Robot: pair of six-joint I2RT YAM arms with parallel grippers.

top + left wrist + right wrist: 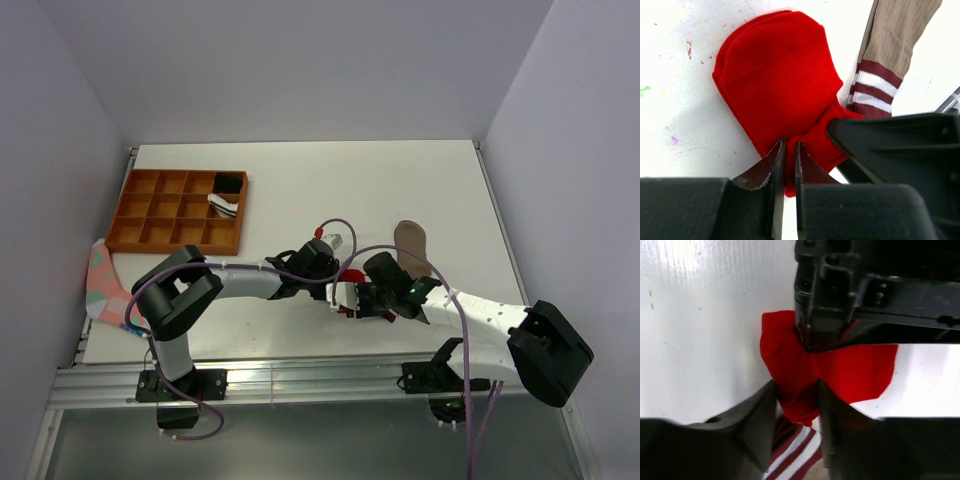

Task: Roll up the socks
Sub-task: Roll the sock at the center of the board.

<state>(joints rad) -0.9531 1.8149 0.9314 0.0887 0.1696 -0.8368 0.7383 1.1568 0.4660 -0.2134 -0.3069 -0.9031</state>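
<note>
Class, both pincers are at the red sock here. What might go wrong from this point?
The left pincer pinches only an edge of the red sock, so the fabric may slip out. The right pincer sits right beside it, and the two might collide. The cuff of the tan sock lies by the right pincer and could get caught.

1. L gripper [790, 145] hides the red sock's [775, 80] near end.
2. R gripper [797, 385]: can't tell if it's actually pinching the fabric.
3. R wrist view: striped cuff [800, 452] cut off at bottom edge.
4. Top view: red sock mostly under both grippers, only a sliver shows.
5. Tan sock [408, 240]: cuff end covered by R arm [480, 315]; L wrist view cuts it at top edge.
6. Tray [160, 208] contents too small to ID.
</note>
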